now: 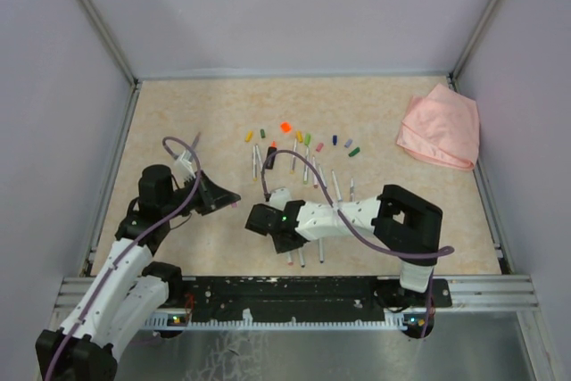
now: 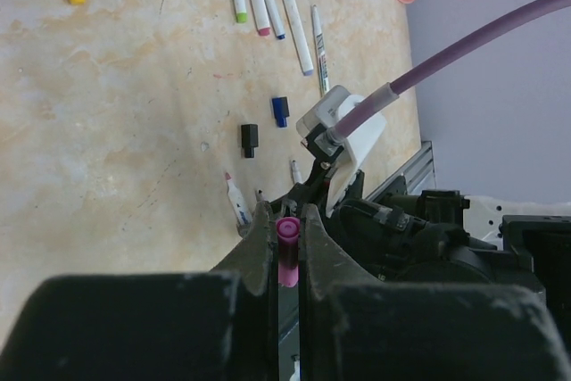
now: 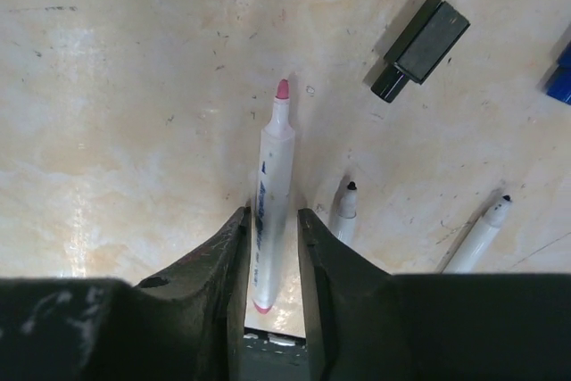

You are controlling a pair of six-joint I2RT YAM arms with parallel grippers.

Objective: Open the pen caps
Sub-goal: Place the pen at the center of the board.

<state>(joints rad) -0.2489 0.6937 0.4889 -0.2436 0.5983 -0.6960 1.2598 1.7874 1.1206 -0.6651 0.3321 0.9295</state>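
left tool (image 2: 286, 220): pinches pink cap (image 2: 287, 252) | right tool (image 3: 272, 220): open around uncapped pink-tipped white marker (image 3: 275, 158) | black cap (image 3: 419, 48): lies loose on worktop (image 3: 134, 86) near marker tip

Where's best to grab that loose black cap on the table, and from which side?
I'd grip the black cap across its wider squared body, not the narrow collar, from straight above: it lies flat on its side, long faces clear.
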